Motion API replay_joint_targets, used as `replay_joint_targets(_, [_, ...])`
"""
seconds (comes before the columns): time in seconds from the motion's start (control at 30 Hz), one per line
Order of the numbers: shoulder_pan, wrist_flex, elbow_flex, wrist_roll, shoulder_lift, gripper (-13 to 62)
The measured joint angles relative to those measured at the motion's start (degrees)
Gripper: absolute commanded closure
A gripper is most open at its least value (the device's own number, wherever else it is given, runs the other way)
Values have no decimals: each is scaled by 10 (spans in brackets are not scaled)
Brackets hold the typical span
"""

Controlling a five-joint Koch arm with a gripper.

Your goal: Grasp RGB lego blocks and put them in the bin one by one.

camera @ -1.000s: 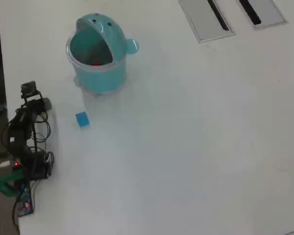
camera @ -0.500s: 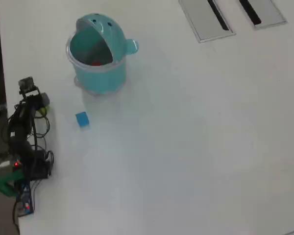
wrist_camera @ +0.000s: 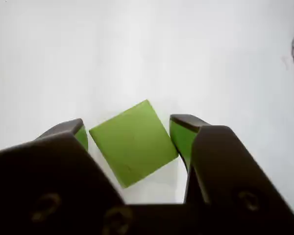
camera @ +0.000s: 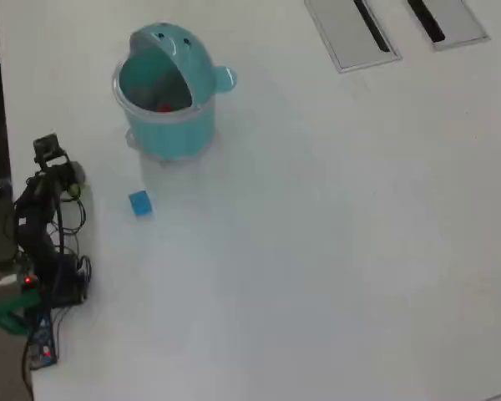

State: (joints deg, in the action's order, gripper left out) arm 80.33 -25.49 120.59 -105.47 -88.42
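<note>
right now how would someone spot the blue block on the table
In the overhead view, find the teal bin at the upper left of the white table. Just below it, right of the arm, lies the blue block: the only small blue cube lying loose on the bare tabletop.

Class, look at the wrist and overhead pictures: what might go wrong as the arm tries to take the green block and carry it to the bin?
1. The green block sits turned corner-wise between the open jaws of the pincer, so closing may twist or squeeze it out.
2. The blue block lies on the table between the arm and the bin; a low sweep might knock it.
3. The bin's opening sits under the lid, so a drop from the wrong side could bounce off.
</note>
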Motion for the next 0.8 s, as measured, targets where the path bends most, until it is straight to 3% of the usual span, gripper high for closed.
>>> replay_joint_targets(0.1, [0,0,11,0,0,227])
replay_joint_targets(0.3, [-4,0,24,0,0,391])
replay_joint_targets(0.57, [-9,-19,10,0,-18,394])
replay_joint_targets(0.8, [-38,-76,-62,0,-108,394])
